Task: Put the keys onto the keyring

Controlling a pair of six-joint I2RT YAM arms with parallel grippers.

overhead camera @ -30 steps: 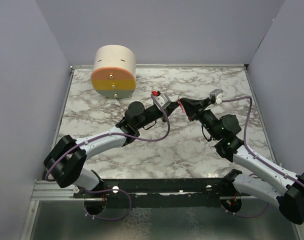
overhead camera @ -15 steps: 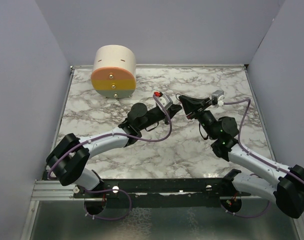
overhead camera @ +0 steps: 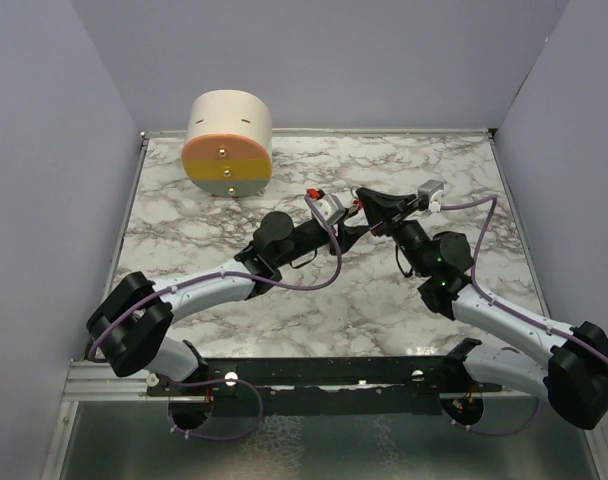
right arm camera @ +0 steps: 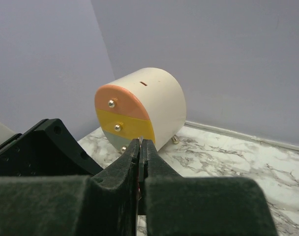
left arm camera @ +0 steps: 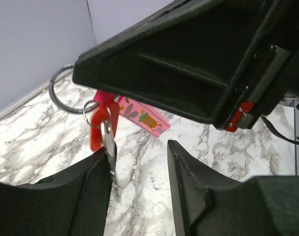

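So the biggest thing is the marble table (overhead camera: pixel 384 300), boxed in by lilac walls (overhead camera: pixel 314 60); in its far left corner sits a cream drum-shaped box (overhead camera: pixel 228 140) with orange, yellow and greenish fronts stacked on its face, each with a little metal knob; both arms meet around the middle of the table, well apart from that box, the left arm (overhead camera: pixel 204 285) reaching in from the left and the right arm (overhead camera: pixel 504 315) from the right; the right gripper (right arm camera: pixel 140 143) has its fingers pressed tight together, and on the left wrist cam it's pinching the keyring (left arm camera: pixel 142 115) near the top, so the dark metal loop and the pink tag both hang off its tip; the left gripper (left arm camera: pixel 139 147) sits right under that with its fingers apart, marble showing in the gap, not gripping anything; the little red key (left arm camera: pixel 96 132) dangles just below the right gripper's tip, beside the loop, its silver blade resting against the inner face of the finger (left arm camera: pixel 90 191) on the left of that view; it looks hooked on a small wire ring up there, but I honestly can't tell if it's threaded onto the big loop.
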